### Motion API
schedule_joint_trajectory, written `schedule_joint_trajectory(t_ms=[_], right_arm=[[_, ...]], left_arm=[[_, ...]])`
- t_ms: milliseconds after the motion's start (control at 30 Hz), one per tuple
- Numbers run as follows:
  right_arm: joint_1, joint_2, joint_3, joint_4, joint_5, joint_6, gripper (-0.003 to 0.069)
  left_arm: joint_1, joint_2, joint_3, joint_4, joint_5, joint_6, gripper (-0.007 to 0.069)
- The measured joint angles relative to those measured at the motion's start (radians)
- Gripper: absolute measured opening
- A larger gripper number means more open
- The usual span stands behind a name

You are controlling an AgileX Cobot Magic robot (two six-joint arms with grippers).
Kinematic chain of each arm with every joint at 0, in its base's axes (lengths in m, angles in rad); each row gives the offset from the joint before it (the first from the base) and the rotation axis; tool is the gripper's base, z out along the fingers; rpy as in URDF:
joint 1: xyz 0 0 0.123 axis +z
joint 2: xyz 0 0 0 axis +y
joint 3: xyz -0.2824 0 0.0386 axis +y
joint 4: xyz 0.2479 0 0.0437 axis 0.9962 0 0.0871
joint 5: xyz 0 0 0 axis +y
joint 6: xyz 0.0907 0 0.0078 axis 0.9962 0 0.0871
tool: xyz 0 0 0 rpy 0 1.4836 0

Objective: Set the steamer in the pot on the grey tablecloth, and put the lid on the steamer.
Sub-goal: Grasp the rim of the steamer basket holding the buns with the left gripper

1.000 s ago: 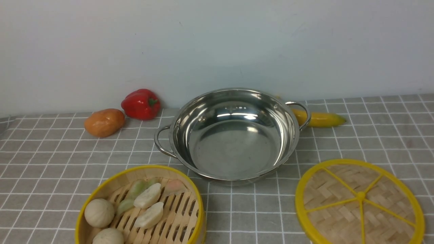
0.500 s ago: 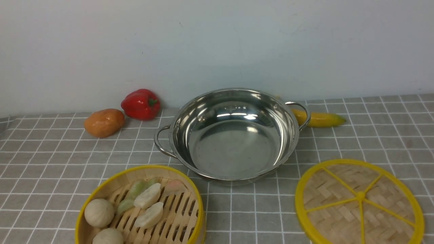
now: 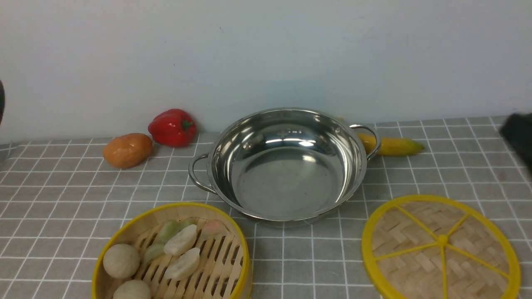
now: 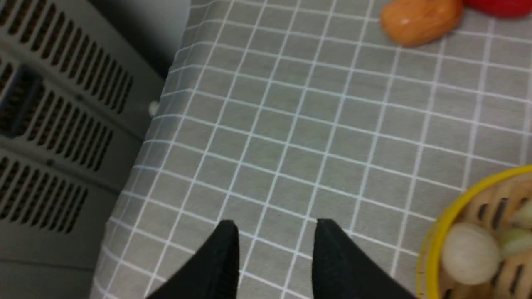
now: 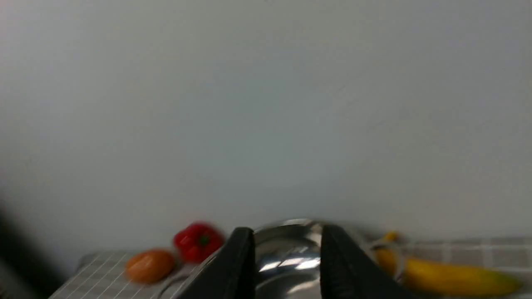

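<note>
Steamer point(image 3: 174, 212) (buns point(image 3: 121, 261) inside) sits just beside pot point(image 3: 286, 182); lid point(image 3: 441, 248) lies apart.

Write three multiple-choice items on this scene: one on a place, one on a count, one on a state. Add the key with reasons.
1. Where is the lid relative to the pot?
A. Inside it
B. On the grey tablecloth, to its right and nearer the robot
C. Behind it, by the wall

2. How many loop handles does the pot show?
A. One
B. Two
C. Four

3. What is the state of the steamer?
A. Seated in the pot
B. On the cloth, uncovered, with food pieces inside
C. Upside down

Key:
1 B: the lid lies flat on the cloth at the front view's lower right.
2 B: one handle sticks out on each side.
3 B: it stands apart from the pot with its slats and food in plain view.
</note>
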Motion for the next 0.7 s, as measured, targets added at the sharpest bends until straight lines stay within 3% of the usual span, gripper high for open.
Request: schedule_joint_trajectory(t_ms=[100,200,300,333,433,700], right_arm=[[0.094,0.123,-0.001,-0.152,-0.072,0.096,0.0242],[0.163,0.265,-0.002,-0.369,-0.04,0.274,0.0242],[0.167,0.341,-0.004,-0.521,0.047,0.434,0.0242],[0.167,0.348,-0.004,-0.543,0.059,0.444,0.0242],[0.156,0.368,-0.021,-0.713,0.118,0.622,0.0242],[0.148,0.372,-0.239,-0.77,0.057,0.681,0.0242]], left_arm=[[0.084,0.03,0.0,0.001,0.004,0.005,0.0243],[0.21,0.073,0.0,-0.066,-0.018,0.056,0.0243],[0.313,0.12,0.0,-0.216,-0.026,0.167,0.0243],[0.318,0.121,0.0,-0.227,-0.027,0.176,0.0243],[0.359,0.186,0.0,-0.428,-0.039,0.344,0.0243],[0.363,0.31,0.0,-0.755,-0.007,0.664,0.0243]])
